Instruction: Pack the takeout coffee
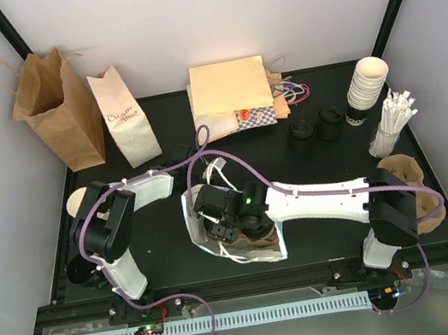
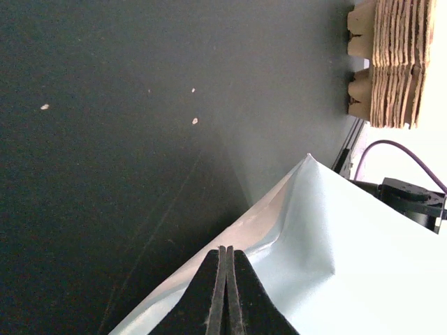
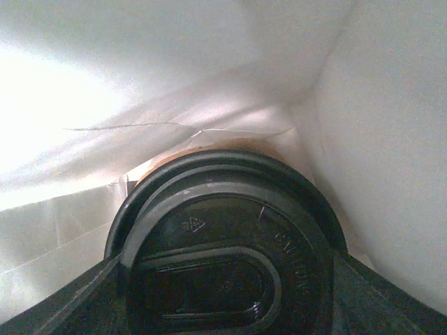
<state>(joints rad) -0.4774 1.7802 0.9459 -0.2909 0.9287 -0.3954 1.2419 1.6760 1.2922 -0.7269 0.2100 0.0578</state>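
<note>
Deep inside the white bag (image 3: 140, 84), centre of the top view, the right pincer (image 3: 227, 296) grips the takeout coffee (image 3: 223, 209) between its fingers. The left pincer (image 2: 225, 279), clamped tight, pinches the bag's edge above the bench (image 2: 105, 139).

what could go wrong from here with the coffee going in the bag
The bag stands upright on the table, but the coffee cup may end up on its side and leak. The left gripper pinches only the bag's thin edge; it could slip, and the mouth could collapse on the right gripper. Paper crowds the cup, so pulling out might drag it along.
</note>
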